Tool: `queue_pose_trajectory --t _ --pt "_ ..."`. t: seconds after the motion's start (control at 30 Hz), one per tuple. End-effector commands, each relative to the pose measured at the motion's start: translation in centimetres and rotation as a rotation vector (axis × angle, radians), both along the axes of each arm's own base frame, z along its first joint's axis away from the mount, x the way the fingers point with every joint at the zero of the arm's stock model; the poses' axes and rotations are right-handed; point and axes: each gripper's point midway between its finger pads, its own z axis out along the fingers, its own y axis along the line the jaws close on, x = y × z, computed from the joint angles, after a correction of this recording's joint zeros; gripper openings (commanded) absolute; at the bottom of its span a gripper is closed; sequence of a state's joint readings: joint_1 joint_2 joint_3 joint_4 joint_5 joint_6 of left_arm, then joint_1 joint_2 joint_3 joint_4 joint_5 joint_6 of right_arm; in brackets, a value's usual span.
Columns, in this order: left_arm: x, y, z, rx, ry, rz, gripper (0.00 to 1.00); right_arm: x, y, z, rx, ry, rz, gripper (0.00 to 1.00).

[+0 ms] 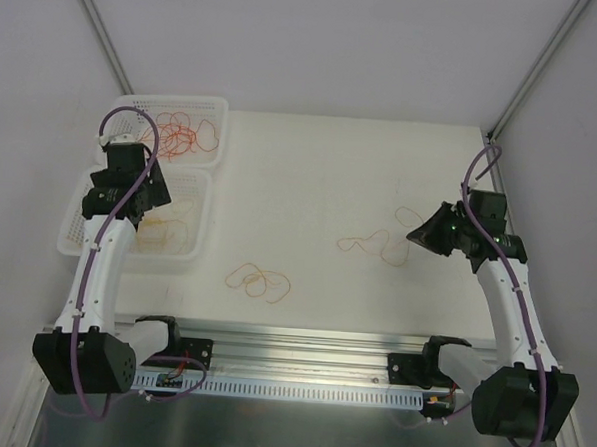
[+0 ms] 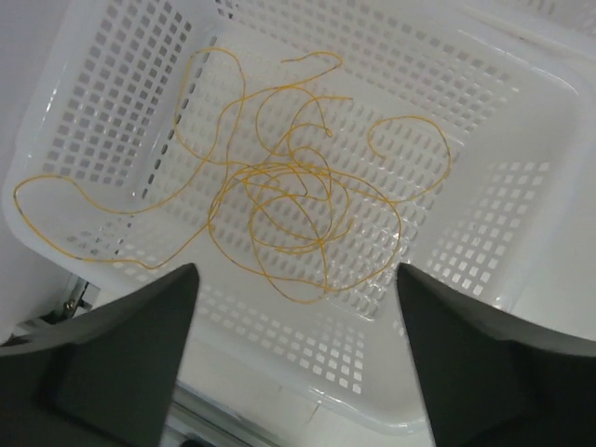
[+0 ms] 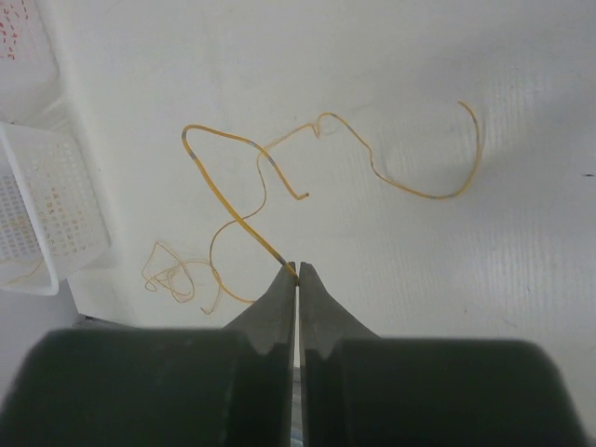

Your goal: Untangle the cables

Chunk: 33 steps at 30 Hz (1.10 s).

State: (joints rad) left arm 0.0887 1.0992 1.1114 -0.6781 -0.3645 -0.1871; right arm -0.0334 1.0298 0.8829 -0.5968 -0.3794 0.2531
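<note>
Several yellow-orange cables (image 2: 289, 205) lie in loose loops inside a white perforated basket (image 2: 484, 270). My left gripper (image 2: 296, 272) hangs open above that basket's near wall, nothing between its fingers; in the top view it (image 1: 138, 197) is over the nearer basket (image 1: 200, 223). My right gripper (image 3: 298, 268) is shut on the end of a yellow-orange cable (image 3: 223, 200) that rises off the table. In the top view this gripper (image 1: 415, 235) is at the right end of the cable loops (image 1: 377, 246). A small separate tangle (image 1: 260, 280) lies near the table's front.
A second white basket (image 1: 221, 129) at the far left holds red-orange cables (image 1: 181, 132). Another curved yellow strand (image 3: 424, 191) lies on the white table beyond my right fingers. A metal rail (image 1: 303, 336) runs along the near edge.
</note>
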Motion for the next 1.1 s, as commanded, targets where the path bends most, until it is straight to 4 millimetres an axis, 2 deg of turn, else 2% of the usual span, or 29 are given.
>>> queue_pose_trajectory --t 0.0,0.13,0.17,0.3,0.33,0.43,0.47,0.63,0.67,0.7,0.73,0.8,0.87,0.9,1.03,1.07 --pt "1.2 -1.2 3.3 -0.036 -0.129 -0.068 0.99 0.4 1.4 2.0 -0.027 -0.052 0.073 0.01" --pt "1.6 -4.6 5.4 -0.133 -0.204 -0.241 0.99 0.2 3.6 3.2 -0.034 -0.089 0.161 0.00" --pt "1.6 -6.8 5.9 -0.205 -0.223 -0.343 0.99 0.1 4.5 3.8 -0.035 -0.107 0.193 0.01" --pt "0.4 -13.1 7.9 -0.342 -0.276 -0.609 0.99 -0.4 6.6 5.7 -0.035 -0.166 0.285 0.01" --pt "-0.3 -15.8 8.1 -0.363 -0.272 -0.709 0.99 -0.7 7.4 6.1 -0.035 -0.179 0.319 0.01" --pt "-1.8 -20.1 9.0 -0.407 -0.285 -0.879 0.99 -0.8 8.4 7.8 -0.026 -0.216 0.351 0.01" --pt "-2.8 -22.3 9.1 -0.432 -0.280 -0.959 0.99 -1.1 8.9 8.2 -0.019 -0.224 0.365 0.01" --pt "-5.0 -28.1 10.3 -0.488 -0.343 -1.177 0.99 -1.7 10.6 11.0 0.054 -0.279 0.387 0.01" --pt "-5.3 -29.0 9.9 -0.494 -0.340 -1.202 0.99 -2.0 11.1 11.3 0.071 -0.279 0.392 0.01" --pt "-6.5 -30.8 9.9 -0.515 -0.336 -1.269 0.99 -2.0 11.3 11.6 0.078 -0.284 0.395 0.01" --pt "-6.5 -31.7 10.5 -0.515 -0.370 -1.294 0.99 -2.2 11.7 12.3 0.088 -0.303 0.401 0.01" --pt "-7.7 -34.2 9.8 -0.524 -0.354 -1.358 0.99 -2.4 12.1 12.9 0.114 -0.310 0.397 0.01" --pt "-7.7 -36.3 9.1 -0.514 -0.349 -1.383 0.99 -2.7 12.5 13.8 0.137 -0.337 0.403 0.01" --pt "-8.6 -37.6 8.8 -0.518 -0.335 -1.419 0.99 -2.8 12.6 14.0 0.150 -0.334 0.395 0.01" --pt "-7.8 -40.1 6.6 -0.468 -0.281 -1.369 0.97 -3.4 12.8 15.2 0.176 -0.366 0.394 0.01" --pt "-7.3 -40.6 5.5 -0.452 -0.255 -1.345 0.94 -3.5 12.6 15.5 0.180 -0.375 0.390 0.01"
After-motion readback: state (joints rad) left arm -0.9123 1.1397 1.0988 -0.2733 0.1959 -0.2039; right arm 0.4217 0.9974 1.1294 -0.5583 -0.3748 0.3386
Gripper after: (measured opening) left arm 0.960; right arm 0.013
